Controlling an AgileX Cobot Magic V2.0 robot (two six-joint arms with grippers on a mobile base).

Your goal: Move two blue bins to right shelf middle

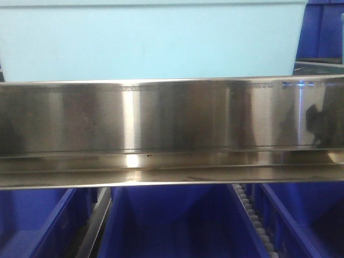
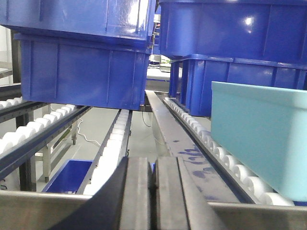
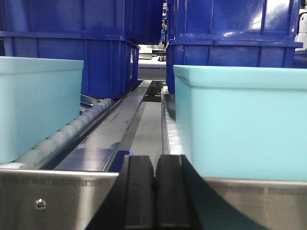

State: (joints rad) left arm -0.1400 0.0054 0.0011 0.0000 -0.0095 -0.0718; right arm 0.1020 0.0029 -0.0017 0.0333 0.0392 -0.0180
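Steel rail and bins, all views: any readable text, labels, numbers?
None readable.
Steel rail: faint stamped marks along its top edge, in the front and right wrist views, too small and blurred to read.
Pale blue bins: plain sides, no label visible.
Dark blue bins: no label visible.
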